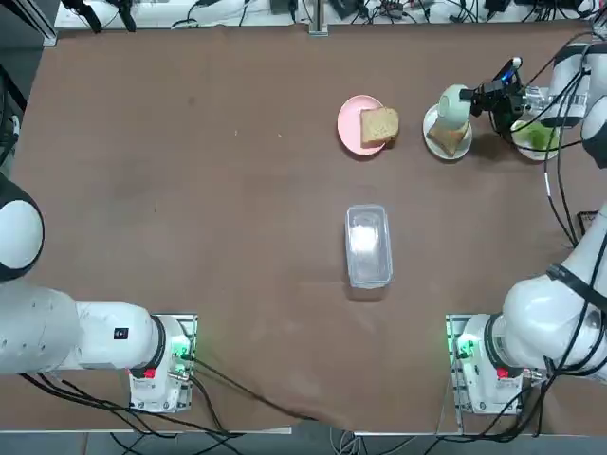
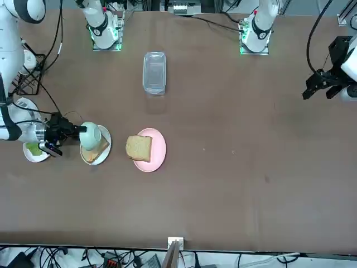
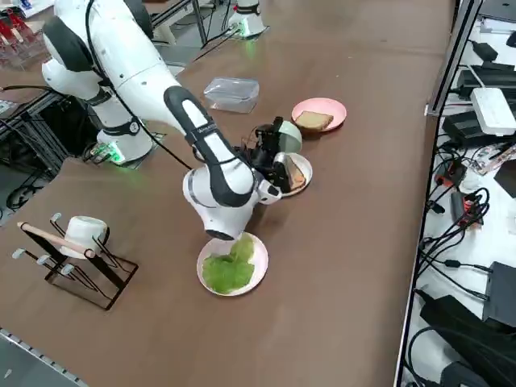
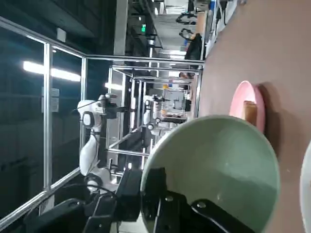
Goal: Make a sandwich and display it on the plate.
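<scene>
Where the green bowl (image 2: 90,136) hangs: right over the white plate (image 2: 107,139), tipped well onto its side, and here's the filling step, by the look of it!
Right gripper (image 1: 471,99): fingers clamped on the bowl's wall, a firm-looking hold.
Bottom slice (image 2: 92,154): lying on the white plate, under the bowl; so the sandwich is only begun, and I can't make out any filling on it.
Next move: a check that the bowl has emptied, then level it, lift clear and set it down.
Lettuce (image 3: 226,274): waiting on its own plate (image 3: 260,262), likely next on.
Top slice (image 1: 379,125): on the pink plate (image 1: 350,123), overhanging the rim, surely the closer.
</scene>
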Robot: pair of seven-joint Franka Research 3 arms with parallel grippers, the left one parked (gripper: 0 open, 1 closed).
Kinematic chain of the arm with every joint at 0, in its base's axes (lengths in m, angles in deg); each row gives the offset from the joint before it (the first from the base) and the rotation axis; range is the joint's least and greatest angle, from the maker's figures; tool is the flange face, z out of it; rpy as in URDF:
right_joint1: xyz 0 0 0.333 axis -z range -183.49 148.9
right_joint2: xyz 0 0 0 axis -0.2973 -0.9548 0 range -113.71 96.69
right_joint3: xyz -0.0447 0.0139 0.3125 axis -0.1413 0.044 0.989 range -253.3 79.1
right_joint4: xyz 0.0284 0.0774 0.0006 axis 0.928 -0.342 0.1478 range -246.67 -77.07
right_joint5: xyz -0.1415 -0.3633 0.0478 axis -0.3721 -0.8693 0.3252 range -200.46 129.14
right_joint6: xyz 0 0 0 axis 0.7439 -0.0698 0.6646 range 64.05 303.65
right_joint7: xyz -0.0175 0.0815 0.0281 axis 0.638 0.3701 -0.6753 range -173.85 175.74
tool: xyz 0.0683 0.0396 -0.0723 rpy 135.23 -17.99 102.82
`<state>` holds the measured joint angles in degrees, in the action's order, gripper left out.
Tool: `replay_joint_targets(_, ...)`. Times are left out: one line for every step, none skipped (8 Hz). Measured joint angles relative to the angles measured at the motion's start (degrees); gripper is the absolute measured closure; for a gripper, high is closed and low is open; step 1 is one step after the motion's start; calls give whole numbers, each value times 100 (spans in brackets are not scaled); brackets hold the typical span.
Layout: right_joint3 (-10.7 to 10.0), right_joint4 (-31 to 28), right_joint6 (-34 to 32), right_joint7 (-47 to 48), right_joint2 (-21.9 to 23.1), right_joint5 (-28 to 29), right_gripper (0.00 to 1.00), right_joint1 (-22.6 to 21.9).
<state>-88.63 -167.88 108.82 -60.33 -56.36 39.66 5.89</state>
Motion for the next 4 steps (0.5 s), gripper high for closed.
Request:
replay_joint_targets(0, 9, -8, -5, -9, 16, 95, 2)
replay_joint_targets(0, 77, -8, 20, 1, 19, 95, 1)
replay_joint_targets(-6, 226, -3, 162, 23, 9, 95, 1)
replay_joint_targets(-20, 463, 14, 375, 48, -133, 95, 2)
